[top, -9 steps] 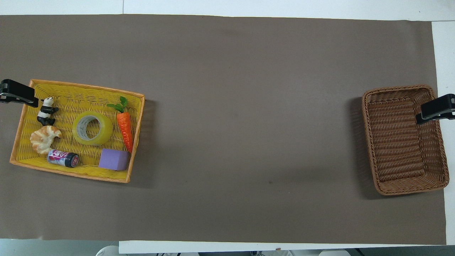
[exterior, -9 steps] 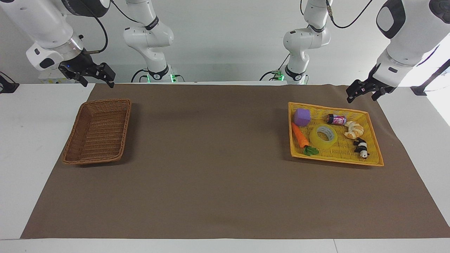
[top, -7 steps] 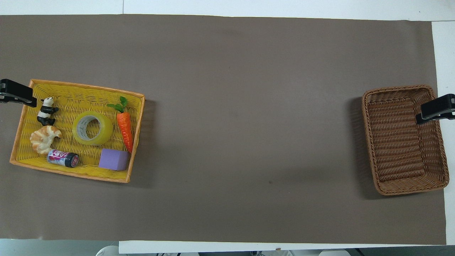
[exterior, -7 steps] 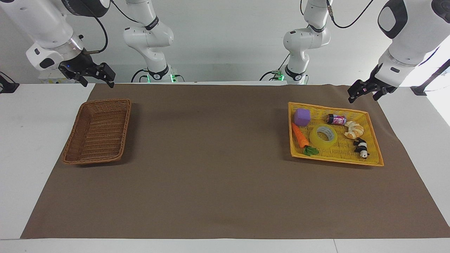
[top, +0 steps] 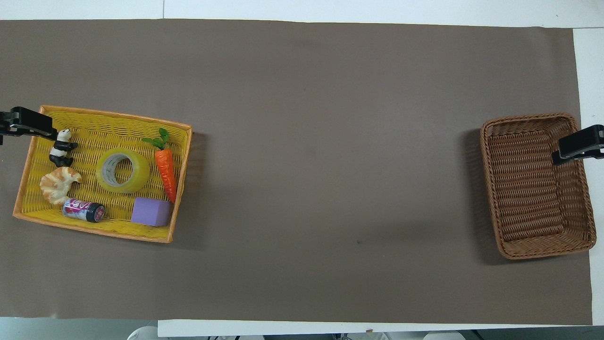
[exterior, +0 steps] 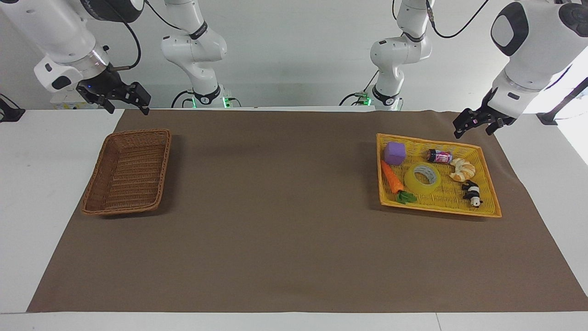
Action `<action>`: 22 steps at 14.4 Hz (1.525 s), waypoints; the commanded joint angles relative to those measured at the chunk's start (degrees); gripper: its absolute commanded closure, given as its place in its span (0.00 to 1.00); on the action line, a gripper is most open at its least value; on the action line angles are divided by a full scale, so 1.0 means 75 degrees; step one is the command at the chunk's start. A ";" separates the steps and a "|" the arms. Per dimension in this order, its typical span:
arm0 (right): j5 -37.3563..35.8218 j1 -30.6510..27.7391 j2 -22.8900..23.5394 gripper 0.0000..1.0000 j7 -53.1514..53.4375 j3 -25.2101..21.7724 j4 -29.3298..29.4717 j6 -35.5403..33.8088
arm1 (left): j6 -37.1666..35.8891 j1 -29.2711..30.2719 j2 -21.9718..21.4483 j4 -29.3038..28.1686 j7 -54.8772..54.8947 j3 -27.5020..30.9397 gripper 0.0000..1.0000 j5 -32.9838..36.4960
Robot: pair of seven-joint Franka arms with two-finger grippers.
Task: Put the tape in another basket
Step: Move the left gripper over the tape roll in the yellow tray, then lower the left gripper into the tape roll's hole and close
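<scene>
Yellow tape (exterior: 423, 178) flat in the yellow tray (exterior: 487, 212), centre right of the facing view, among other small items.

Ringed by a carrot (exterior: 392, 179), purple cube (exterior: 395, 153), can (exterior: 439, 156), croissant (exterior: 462, 169) and panda (exterior: 472, 193); touching none clearly. Brown wicker basket (exterior: 126, 171) at centre left, well apart from the tray, holding nothing. Left gripper (exterior: 477, 124) raised at upper right, over the mat just beside the tray's top corner, fingers spread, gripping nothing. Right gripper (exterior: 121, 100) raised at upper left, above the basket's top edge, fingers apart, gripping nothing. Brown mat (exterior: 285, 230) under both containers.
</scene>
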 commanded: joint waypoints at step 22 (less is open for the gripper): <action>0.0130 -0.0042 -0.0072 0.01 -0.0164 0.0004 -0.0107 0.0036 | 0.5225 0.0552 0.0300 -0.4350 0.0045 -0.0038 0.25 -0.0023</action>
